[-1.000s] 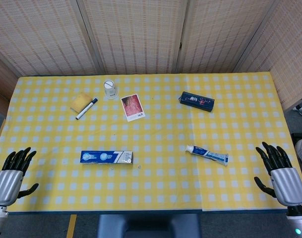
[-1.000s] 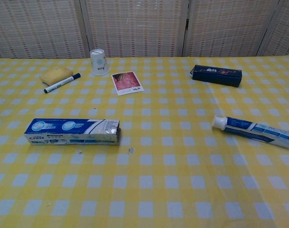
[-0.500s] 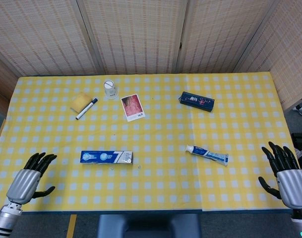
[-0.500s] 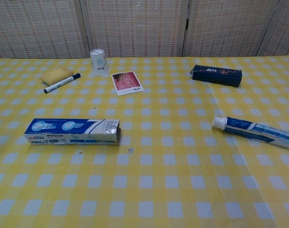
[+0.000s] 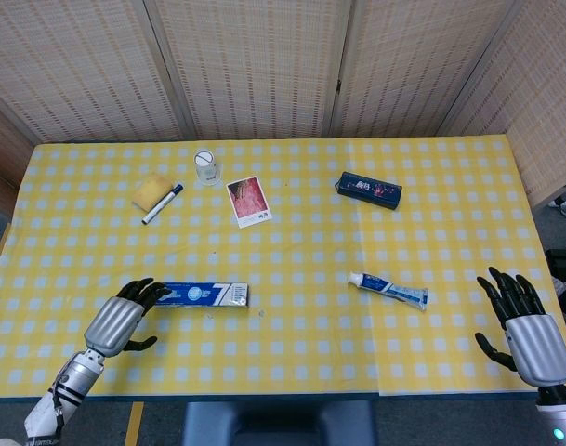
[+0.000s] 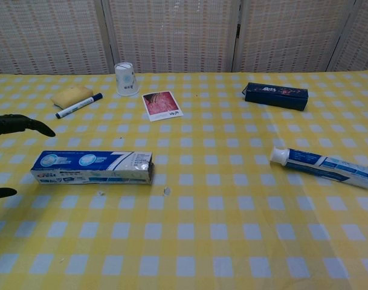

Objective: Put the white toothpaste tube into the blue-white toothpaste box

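Note:
The blue-white toothpaste box lies flat at the front left of the table, its open end facing right. My left hand hovers over the box's left end, fingers spread, holding nothing. The white toothpaste tube lies at the front right, cap pointing left. My right hand stays open near the table's right front corner, well right of the tube, and is outside the chest view.
At the back are a yellow sponge, a marker pen, an upturned paper cup, a photo card and a dark blue case. Small crumbs lie beside the box.
My left hand has moved right and down from the table's front left edge to the box's left end. The right hand shifted slightly. Box and tube have not moved.

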Controlling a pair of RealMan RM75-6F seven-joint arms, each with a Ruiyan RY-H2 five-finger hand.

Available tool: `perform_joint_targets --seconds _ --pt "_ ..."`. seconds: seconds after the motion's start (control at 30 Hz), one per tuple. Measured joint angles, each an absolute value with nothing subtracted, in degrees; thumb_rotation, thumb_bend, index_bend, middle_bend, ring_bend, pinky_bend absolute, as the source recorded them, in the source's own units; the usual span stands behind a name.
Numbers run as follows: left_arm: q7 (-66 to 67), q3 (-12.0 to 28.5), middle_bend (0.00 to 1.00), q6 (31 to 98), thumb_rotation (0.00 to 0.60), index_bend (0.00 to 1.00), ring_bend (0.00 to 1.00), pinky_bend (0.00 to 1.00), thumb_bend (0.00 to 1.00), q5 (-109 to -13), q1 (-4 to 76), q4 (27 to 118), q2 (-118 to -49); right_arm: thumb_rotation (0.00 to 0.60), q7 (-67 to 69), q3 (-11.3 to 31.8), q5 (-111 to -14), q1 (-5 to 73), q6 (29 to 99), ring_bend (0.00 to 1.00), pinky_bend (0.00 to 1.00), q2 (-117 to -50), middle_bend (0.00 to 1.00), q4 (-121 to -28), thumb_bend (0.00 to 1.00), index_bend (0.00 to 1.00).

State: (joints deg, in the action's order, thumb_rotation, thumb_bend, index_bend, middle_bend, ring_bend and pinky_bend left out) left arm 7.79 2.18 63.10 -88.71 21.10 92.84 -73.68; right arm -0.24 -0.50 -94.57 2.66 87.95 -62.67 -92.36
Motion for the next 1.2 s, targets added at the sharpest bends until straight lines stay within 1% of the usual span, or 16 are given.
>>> perform_joint_targets --seconds 0.23,0.33,0.5,0.73,0.9,1.0,1.13,1.2 --pt "9.49 4.68 0.2 54.44 0.6 0.18 0.13 0.18 0.24 -80.5 26.31 92.72 -77.29 0.6 1.4 -0.6 -94.32 3.18 86.88 0.0 0.0 -62.33 0.0 -91.97 0.33 0.0" --pt "9.35 5.41 0.2 51.66 0.6 0.18 0.13 0.18 0.24 -78.63 28.5 91.95 -79.09 0.6 3.29 -0.72 -94.57 3.58 86.34 0.0 0.0 -62.18 0.0 -91.45 0.33 0.0" --pt "8.67 6.36 0.2 49.99 0.6 0.18 0.13 0.18 0.24 -77.74 31.16 89.33 -81.8 0.6 3.4 -0.43 -94.01 3.55 86.6 0.0 0.0 -62.28 0.0 -90.81 0.33 0.0" --pt "6.52 7.19 0.2 47.59 0.6 0.2 0.14 0.19 0.24 -76.08 34.03 82.75 -85.1 0.6 4.0 0.08 -92.52 3.41 86.44 0.0 0.0 -61.95 0.0 -90.74 0.33 0.0" --pt "4.3 7.63 0.3 47.76 0.6 0.28 0.27 0.29 0.25 -75.74 35.06 77.86 -88.13 0.6 4.33 0.28 -91.78 3.84 85.31 0.0 0.0 -61.8 0.0 -90.69 0.33 0.0" --pt "2.78 7.67 0.32 47.96 0.6 0.32 0.3 0.31 0.25 -75.78 35.65 75.42 -89.67 0.6 4.43 0.61 -90.78 4.02 84.81 0.0 0.0 -61.73 0.0 -90.68 0.33 0.0" --pt "0.14 7.73 0.38 47.65 0.6 0.36 0.35 0.36 0.25 -75.51 36.22 74.64 -90.42 0.6 4.07 0.92 -90.33 4.01 84.87 0.0 0.0 -61.83 0.0 -90.74 0.33 0.0" --pt "-0.96 7.83 0.38 47.79 0.6 0.36 0.36 0.36 0.25 -75.55 36.46 74.16 -91.13 0.6 3.8 0.91 -90.12 4.06 84.57 0.0 0.0 -61.92 0.0 -90.79 0.33 0.0"
